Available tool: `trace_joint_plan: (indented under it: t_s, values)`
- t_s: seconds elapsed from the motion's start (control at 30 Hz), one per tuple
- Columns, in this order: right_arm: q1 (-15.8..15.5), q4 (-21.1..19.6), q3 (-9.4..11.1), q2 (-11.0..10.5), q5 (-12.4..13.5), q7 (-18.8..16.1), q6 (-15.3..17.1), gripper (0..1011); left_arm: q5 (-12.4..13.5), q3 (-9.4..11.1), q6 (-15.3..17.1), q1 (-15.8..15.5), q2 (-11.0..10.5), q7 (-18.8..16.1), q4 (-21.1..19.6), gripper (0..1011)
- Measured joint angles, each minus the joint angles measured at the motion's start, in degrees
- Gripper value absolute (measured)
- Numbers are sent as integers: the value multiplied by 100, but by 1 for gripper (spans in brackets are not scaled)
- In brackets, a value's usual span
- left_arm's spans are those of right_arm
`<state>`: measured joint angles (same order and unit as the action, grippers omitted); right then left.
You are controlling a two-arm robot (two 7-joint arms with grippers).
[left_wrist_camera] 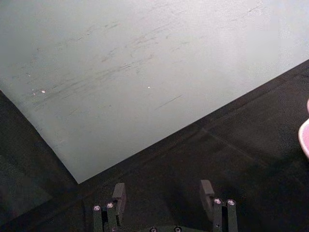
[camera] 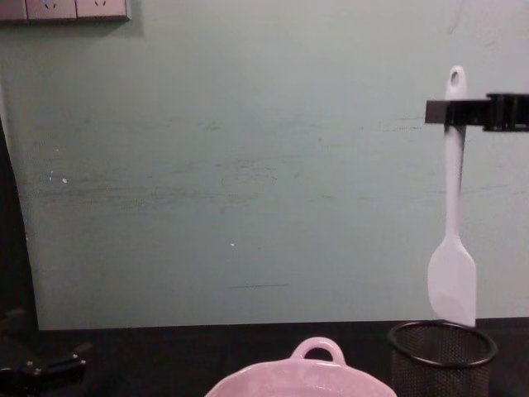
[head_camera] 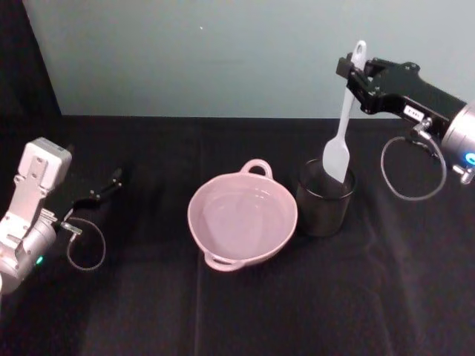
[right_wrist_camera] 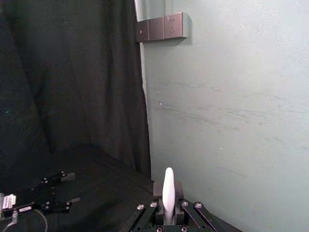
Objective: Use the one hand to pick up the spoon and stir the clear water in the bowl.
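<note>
My right gripper (head_camera: pixel 355 74) is raised at the back right and shut on the upper handle of the white spoon (head_camera: pixel 343 126). The spoon (camera: pixel 453 207) hangs upright, and its flat blade tip sits about level with the mouth of the black mesh cup (head_camera: pixel 324 199). In the right wrist view the spoon's handle end (right_wrist_camera: pixel 168 192) sticks up between the closed fingers. The pale pink bowl (head_camera: pixel 211 200) stands mid-table, left of the cup, with clear water (head_camera: pixel 245 216) in it. My left gripper (head_camera: pixel 111 182) rests open at the far left, holding nothing.
The mesh cup (camera: pixel 442 354) stands right beside the bowl (camera: pixel 273 382), almost touching it. A black cloth covers the table (head_camera: pixel 148 311), and a pale green wall (camera: pixel 248 165) rises behind it. A cable loop (head_camera: pixel 412 174) hangs under my right wrist.
</note>
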<state>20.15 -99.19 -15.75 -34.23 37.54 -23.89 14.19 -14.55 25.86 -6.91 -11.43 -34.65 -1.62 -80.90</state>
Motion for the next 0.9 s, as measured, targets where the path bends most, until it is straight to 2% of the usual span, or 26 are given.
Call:
trace_joint_plan:
  t_s: [0.27, 0.9]
  values:
    - [199, -101, -124, -113, 91, 73, 213, 117, 0, 0, 0, 0, 0, 0, 0, 1011]
    - [165, -92, -94, -95, 83, 73, 191, 117, 0, 0, 0, 0, 0, 0, 0, 1011]
